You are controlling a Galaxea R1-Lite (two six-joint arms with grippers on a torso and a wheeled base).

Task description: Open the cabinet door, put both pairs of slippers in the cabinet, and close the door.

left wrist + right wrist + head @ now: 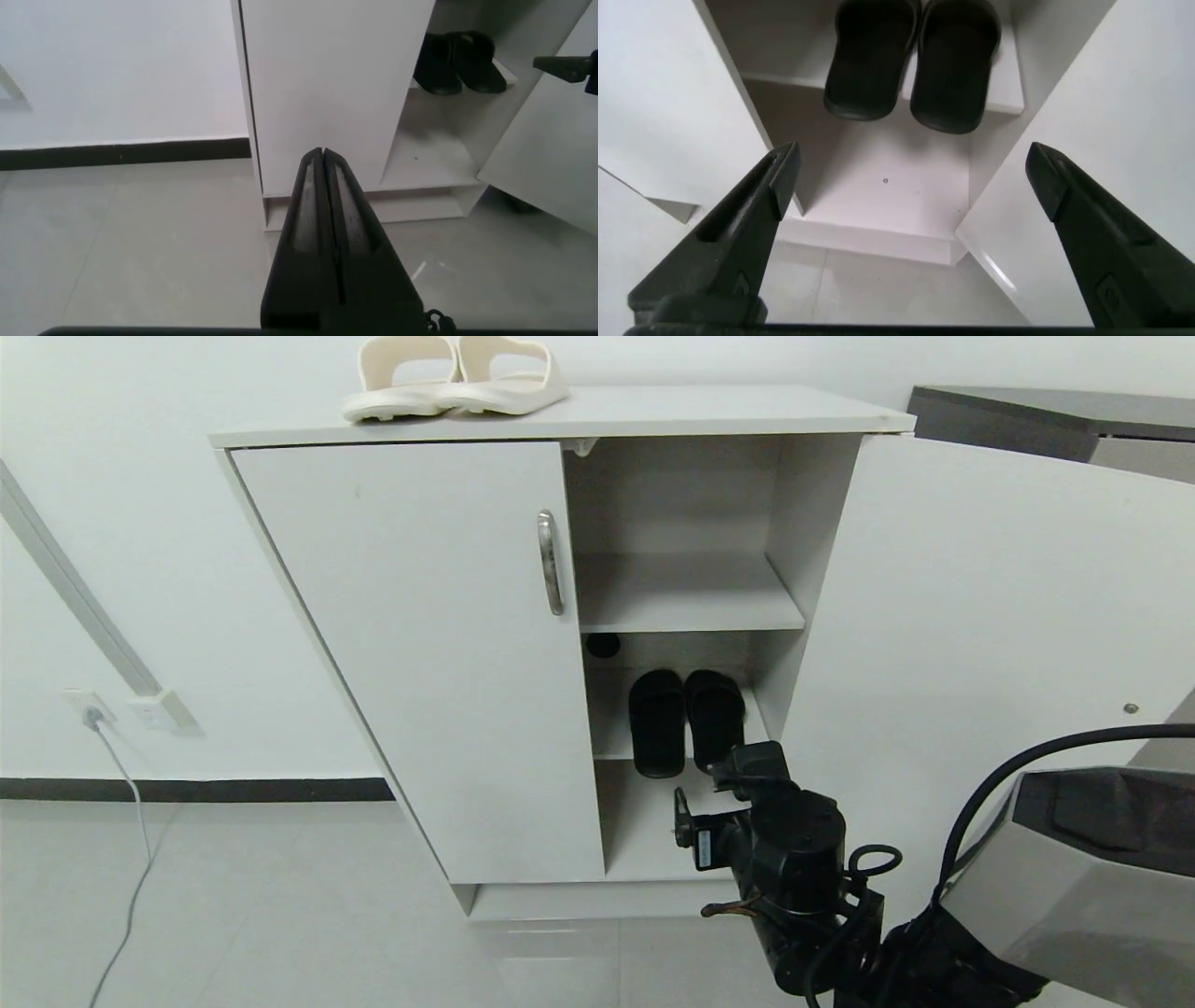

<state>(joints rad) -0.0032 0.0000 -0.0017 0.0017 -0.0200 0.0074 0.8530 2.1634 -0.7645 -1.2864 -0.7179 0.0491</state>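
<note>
Right gripper (913,159): jaws spread wide, nothing between them, facing the cabinet's open right-hand compartment just below the black slippers (910,65). Left gripper (322,163): fingers pressed flat together, holding nothing, positioned low over the floor (140,252) and well apart from the cabinet (327,84). The right wrist view gives the close detail: the black slippers lie side by side on the middle shelf (1008,98), their near ends overhanging its front edge. The head view supplies the wider layout: right door (980,616) swung open, left door (411,653) shut with its metal handle (551,563) upright, and the cream slippers (455,375) resting on the cabinet top (709,409), partly cut off by the frame edge. In the head view the right gripper (742,773) is seen from behind; its finger spacing is hard to make out there. A wall socket (89,709) with a cable sits beside the cabinet.
</note>
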